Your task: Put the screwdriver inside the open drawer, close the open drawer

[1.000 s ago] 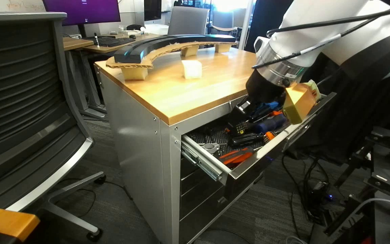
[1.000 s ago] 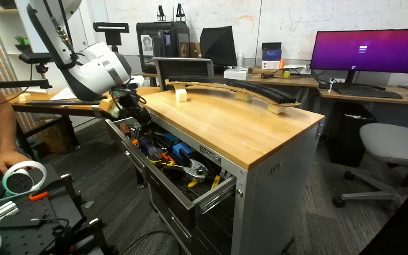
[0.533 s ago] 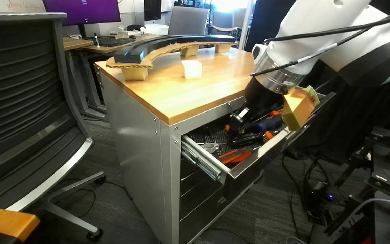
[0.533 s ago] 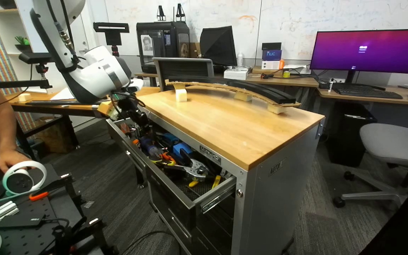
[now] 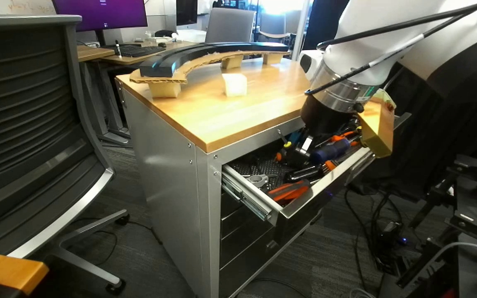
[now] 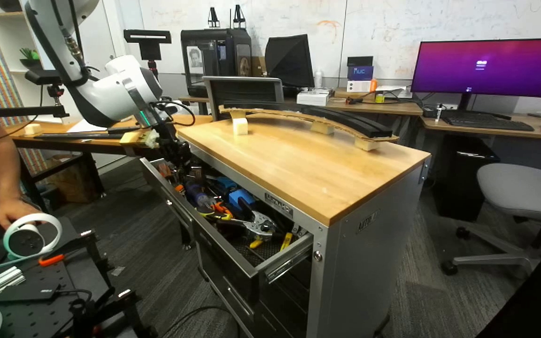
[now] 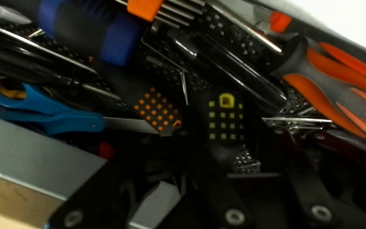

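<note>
- The bench [image 6: 294, 173] is a grey metal cabinet with a smooth, pale wooden top, bright where the light strikes.
- Along the side away from the drawer [image 5: 338, 174], a curved black strip [image 6: 334, 116] lies on cardboard, raised on pale blocks [image 5: 166, 90].
- That drawer, topmost in the bench, stands pulled out, crowded with tools, among them a blue-and-black handle [image 7: 87, 35] and orange-and-grey grips [image 7: 332, 70].
- The hand [image 7: 191, 115] is down among the tools; whether it is open, closed or gripping I cannot tell, since the space between its fingers is dark.
- The stubby screwdriver cannot be picked out for certain; a small orange end [image 5: 279, 157] shows just left of the hand in an exterior view.
- Far back are a whiteboard [image 6: 388, 28], a black 3D printer [image 6: 216, 56] and a monitor [image 6: 486, 65] glowing purple.
- In an exterior view, a grey swivel chair [image 6: 529, 188] stands at right on dark carpet [image 6: 416, 272]; at left, a person's forearm [image 6: 10, 180] reaches to a ringed controller [image 6: 40, 217].
</note>
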